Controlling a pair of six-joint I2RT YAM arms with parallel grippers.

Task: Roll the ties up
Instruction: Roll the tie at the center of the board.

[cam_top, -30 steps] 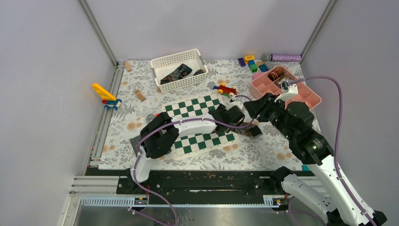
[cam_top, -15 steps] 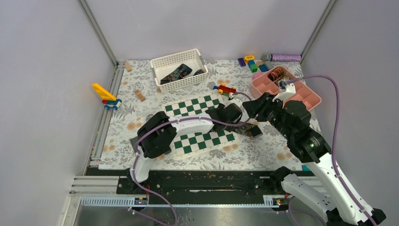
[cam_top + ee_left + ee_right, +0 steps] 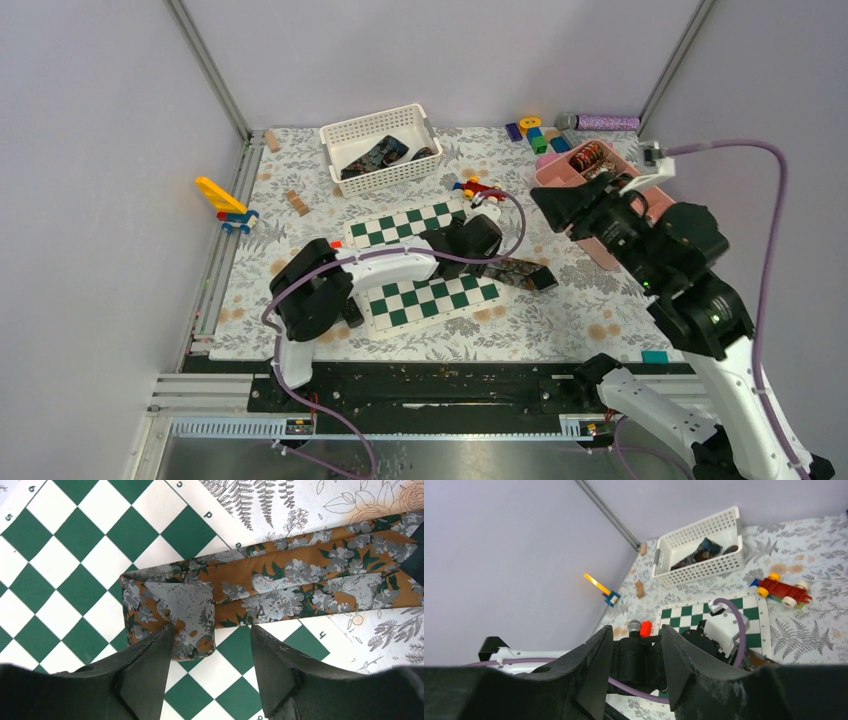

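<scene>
Tie [image 3: 280,580], rust floral, lies across chessboard [image 3: 65,570] corner and tablecloth [image 3: 300,505], one end folded over. Left gripper [image 3: 210,665] fingers spread above the fold, pinching nothing; right gripper [image 3: 636,665] aloft, fingers apart, empty.

The tie [image 3: 520,272] lies across the chessboard's [image 3: 420,300] 3 o'clock edge, with the basket [image 3: 395,176] at 11 o'clock and the tray [image 3: 555,176] at 2 o'clock.
</scene>
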